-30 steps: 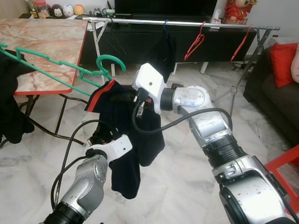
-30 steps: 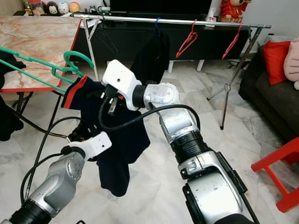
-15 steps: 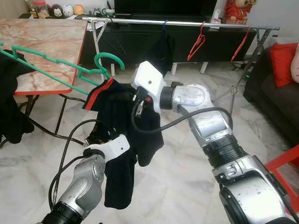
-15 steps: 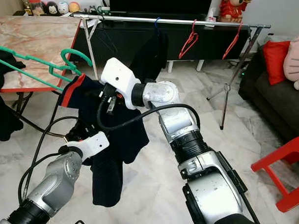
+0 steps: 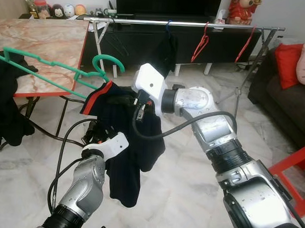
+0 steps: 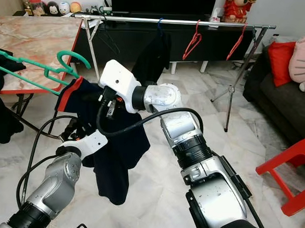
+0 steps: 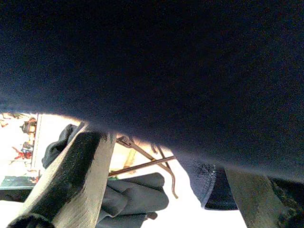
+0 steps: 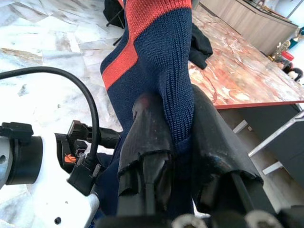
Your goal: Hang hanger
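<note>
1. Head views: the right gripper (image 5: 129, 99), at the end of a silver arm reaching across to the robot's left, holds up a navy garment (image 5: 129, 143) with a red collar stripe. The cloth hangs down over a marble-tile floor (image 5: 190, 185). A green hanger (image 5: 69, 71) has its hook just above the collar, while its long body stretches away over a red-edged marble table (image 5: 45, 40).
2. Head views: the left gripper (image 6: 74, 136) is raised into the hanging cloth from below, its fingers buried in the folds. A steel clothes rail (image 5: 195, 24) stands well behind, carrying 2 red hangers (image 5: 199, 45) and a dark garment (image 5: 167, 49).
3. Left wrist view: dark navy fabric drapes across the lens. 2 fingers (image 7: 71, 175) stand spread apart beneath it, with more dark clothing (image 7: 128, 204) lying between them, farther off.
4. Right wrist view: the 2 black fingers (image 8: 147, 142) are pinched together on a fold of the navy knit, the red stripe running up just beyond the tips.
</note>
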